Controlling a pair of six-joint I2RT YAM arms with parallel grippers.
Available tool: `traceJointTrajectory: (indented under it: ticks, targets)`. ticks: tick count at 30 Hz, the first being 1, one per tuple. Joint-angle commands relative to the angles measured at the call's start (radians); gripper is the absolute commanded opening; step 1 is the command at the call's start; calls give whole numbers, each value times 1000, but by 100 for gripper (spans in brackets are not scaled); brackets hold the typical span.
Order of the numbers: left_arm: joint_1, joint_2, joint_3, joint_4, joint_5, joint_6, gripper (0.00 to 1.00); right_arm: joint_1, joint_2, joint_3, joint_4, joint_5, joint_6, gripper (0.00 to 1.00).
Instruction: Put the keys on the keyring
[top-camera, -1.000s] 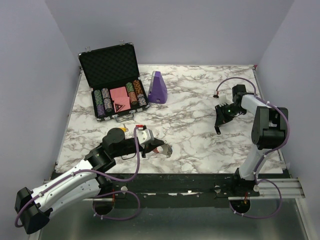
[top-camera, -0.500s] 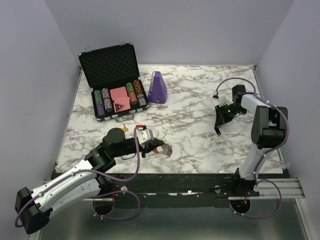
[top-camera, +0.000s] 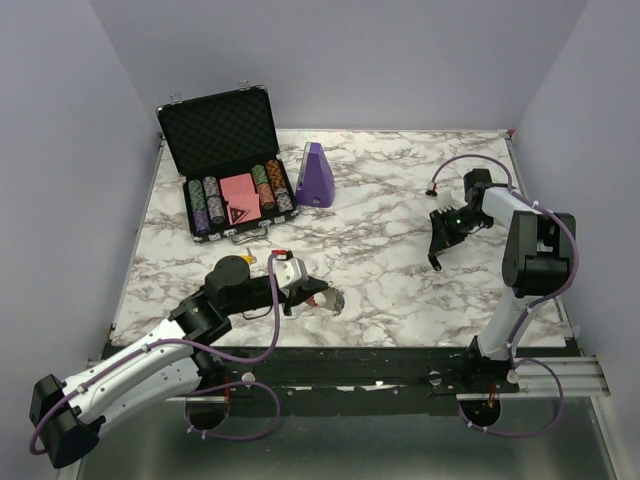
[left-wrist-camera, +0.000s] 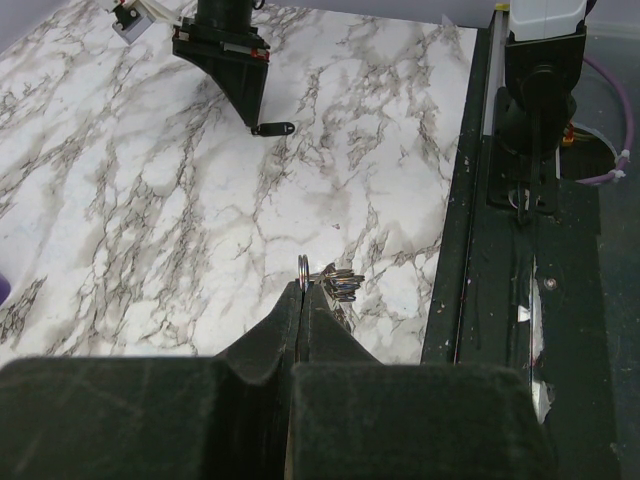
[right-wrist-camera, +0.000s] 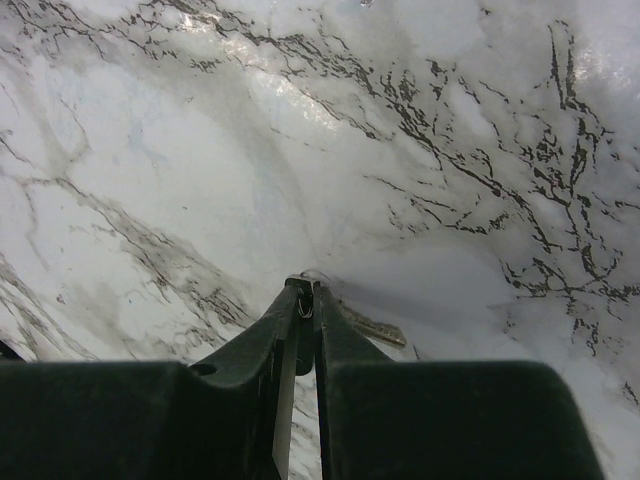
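Observation:
My left gripper (top-camera: 318, 298) hovers near the table's front edge, shut on the keyring (top-camera: 335, 301). A bit of red and a silvery loop show at its tip. In the left wrist view the fingertips (left-wrist-camera: 300, 300) pinch a thin silvery ring (left-wrist-camera: 302, 270) edge-on, and several small silvery rings (left-wrist-camera: 342, 285) hang bunched beside it. My right gripper (top-camera: 436, 258) is at the right middle of the table, shut on the slim black key (right-wrist-camera: 306, 300). Its blade (right-wrist-camera: 372, 326) lies low over the marble. The key's head also shows in the left wrist view (left-wrist-camera: 272, 128).
An open black case (top-camera: 235, 190) with poker chips and a pink card stands at the back left. A purple wedge-shaped object (top-camera: 317, 175) stands beside it. The black front rail (left-wrist-camera: 520, 250) runs along the table's near edge.

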Motion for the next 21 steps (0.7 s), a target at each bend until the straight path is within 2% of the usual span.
traceJointTrajectory:
  ticks: [1,21]
  targets:
    - [-4,-9,22,16,-1,11,0,5,13,30,-37,-20,-16,19]
    - [-4,-7,22,16,-1,11,0,5,44,43,-57,-12,-15,20]
